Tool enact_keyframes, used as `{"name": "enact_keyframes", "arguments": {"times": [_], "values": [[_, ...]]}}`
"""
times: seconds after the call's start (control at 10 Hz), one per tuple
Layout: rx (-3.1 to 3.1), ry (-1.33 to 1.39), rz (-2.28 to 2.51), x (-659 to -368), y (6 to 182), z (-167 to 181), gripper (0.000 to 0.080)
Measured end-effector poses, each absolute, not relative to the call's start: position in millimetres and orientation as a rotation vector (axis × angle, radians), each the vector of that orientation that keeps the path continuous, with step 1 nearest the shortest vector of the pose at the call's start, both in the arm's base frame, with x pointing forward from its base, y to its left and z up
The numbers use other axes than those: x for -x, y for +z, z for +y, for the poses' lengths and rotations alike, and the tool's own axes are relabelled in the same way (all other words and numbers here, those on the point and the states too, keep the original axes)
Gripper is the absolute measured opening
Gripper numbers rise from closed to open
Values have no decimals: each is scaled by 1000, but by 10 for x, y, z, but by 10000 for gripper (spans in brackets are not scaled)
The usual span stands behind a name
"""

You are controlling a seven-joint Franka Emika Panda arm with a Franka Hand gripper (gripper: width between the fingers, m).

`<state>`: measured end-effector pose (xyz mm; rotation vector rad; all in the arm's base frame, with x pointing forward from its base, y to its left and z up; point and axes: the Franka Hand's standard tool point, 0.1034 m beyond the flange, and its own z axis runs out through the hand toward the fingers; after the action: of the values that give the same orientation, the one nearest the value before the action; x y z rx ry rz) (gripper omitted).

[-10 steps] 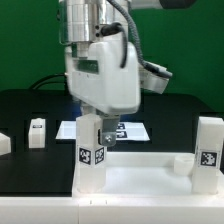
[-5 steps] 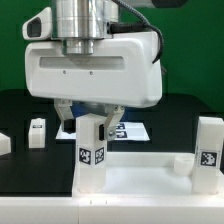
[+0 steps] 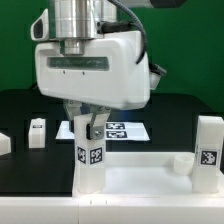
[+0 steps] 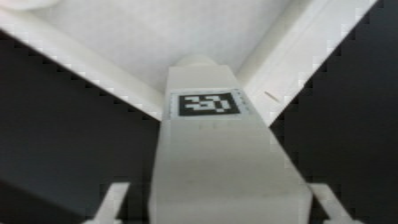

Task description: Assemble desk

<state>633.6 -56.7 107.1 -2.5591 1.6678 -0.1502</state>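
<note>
- The desk top (image 3: 140, 185) lies flat on the black table (image 3: 170, 105), filling the exterior view from about 6 o'clock to 4 o'clock.
- Two legs stand upright on it. One tagged leg (image 3: 91, 155) is at the corner near 7 o'clock, and a second tagged leg (image 3: 209, 150) is at the corner near 3 o'clock.
- I cannot tell from these pictures whether either leg is fully seated in its socket.
- One loose leg (image 3: 37, 132) waits on the table near 9 o'clock, well apart from the desk top. Another white piece (image 3: 3, 143) is cut by the picture's edge beside it, and I judge it to be a leg as well.
- By my judgement the task is about half done, with two legs in place and the two on the table left to bring and fix.
- The marker board (image 3: 128, 130) lies behind the arm, near the centre.
- The arm hangs straight down over the 7 o'clock corner, with the wrist vertical.
- The gripper (image 3: 91, 122) sits over the top of that leg, and its jaws are narrow, one on each side.
- In the wrist view the fingers (image 4: 118, 203) stand just beside the leg's faces. They press on it.
</note>
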Motion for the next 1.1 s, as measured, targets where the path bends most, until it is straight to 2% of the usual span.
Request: {"name": "enact_keyframes", "arguments": {"times": [0.3,0.9,1.0,1.1], "values": [[1941,-48,2324,-6325,1063,-531,285],[1805,-39,2436,-6311,1059,-543,291],[1804,-39,2436,-6311,1057,-542,371],[1814,-43,2424,-6322,1085,-544,371]]}}
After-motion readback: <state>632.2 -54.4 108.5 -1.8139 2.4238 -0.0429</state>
